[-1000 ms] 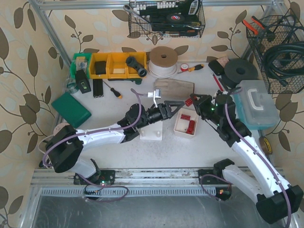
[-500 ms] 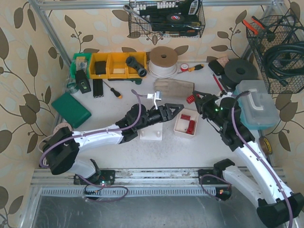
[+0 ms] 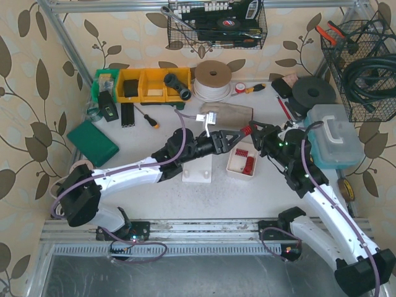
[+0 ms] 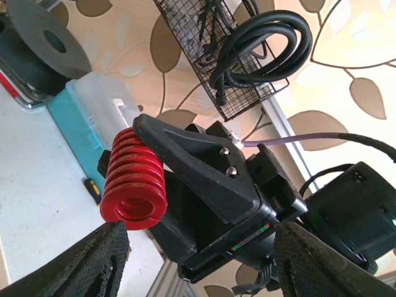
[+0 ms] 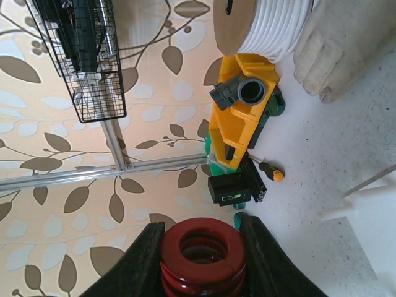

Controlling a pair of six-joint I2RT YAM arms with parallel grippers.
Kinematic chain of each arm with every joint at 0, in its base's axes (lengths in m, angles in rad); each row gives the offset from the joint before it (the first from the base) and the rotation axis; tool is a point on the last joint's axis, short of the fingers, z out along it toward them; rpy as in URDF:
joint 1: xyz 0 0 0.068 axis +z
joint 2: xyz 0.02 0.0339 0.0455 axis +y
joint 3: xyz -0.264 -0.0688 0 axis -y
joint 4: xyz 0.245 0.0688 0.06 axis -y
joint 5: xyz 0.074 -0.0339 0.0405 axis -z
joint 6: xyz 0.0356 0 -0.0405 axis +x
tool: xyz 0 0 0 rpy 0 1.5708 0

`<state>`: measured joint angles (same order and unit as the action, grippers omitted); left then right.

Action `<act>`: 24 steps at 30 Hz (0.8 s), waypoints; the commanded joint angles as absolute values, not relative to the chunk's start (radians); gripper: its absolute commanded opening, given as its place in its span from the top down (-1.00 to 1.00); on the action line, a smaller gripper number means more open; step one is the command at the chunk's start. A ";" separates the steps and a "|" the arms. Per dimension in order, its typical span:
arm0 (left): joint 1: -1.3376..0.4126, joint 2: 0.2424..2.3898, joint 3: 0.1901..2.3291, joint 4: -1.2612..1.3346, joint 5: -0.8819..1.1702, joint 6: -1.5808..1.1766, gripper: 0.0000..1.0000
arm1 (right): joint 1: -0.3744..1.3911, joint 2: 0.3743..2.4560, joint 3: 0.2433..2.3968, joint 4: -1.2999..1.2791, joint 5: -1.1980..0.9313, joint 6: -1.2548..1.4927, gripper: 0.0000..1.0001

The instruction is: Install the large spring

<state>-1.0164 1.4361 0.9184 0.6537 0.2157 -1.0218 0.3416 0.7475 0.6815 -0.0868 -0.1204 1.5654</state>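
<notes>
The large spring (image 3: 246,131) is a thick red coil, held in the air above the table's middle. My right gripper (image 3: 252,132) is shut on it, and in the right wrist view the coil (image 5: 201,255) sits squeezed between the two black fingers (image 5: 143,263), its open end facing the camera. My left gripper (image 3: 235,137) is open and meets the spring from the left. The left wrist view shows the spring (image 4: 133,180) just above the left finger (image 4: 102,260), while the other finger (image 4: 325,266) stands far apart from it. The left pads do not touch the coil.
Below the grippers are a white tray (image 3: 235,166) of small red springs and a white block (image 3: 197,175). A work glove (image 3: 226,112), tape roll (image 3: 212,79) and yellow bins (image 3: 148,85) lie behind. A clear box (image 3: 331,139) stands right, a green pad (image 3: 93,142) left.
My left gripper has stayed almost in place beside the spring, with its jaws narrowing a little. The right gripper has carried the spring slightly left toward it.
</notes>
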 commanded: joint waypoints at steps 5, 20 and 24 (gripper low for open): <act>-1.026 1.497 0.950 0.717 0.256 -1.015 -0.33 | 0.357 0.745 0.668 -0.009 -0.139 1.637 1.00; -1.022 1.511 1.016 0.643 0.229 -0.973 -0.28 | 0.397 0.732 0.685 -0.024 -0.122 1.654 1.00; -1.019 1.504 1.014 0.627 0.221 -0.968 -0.11 | 0.400 0.720 0.685 -0.038 -0.112 1.650 1.00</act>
<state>-1.0157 1.5204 0.9794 0.6312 0.2367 -0.9951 0.3927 0.7444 0.6769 -0.0586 -0.1272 1.6417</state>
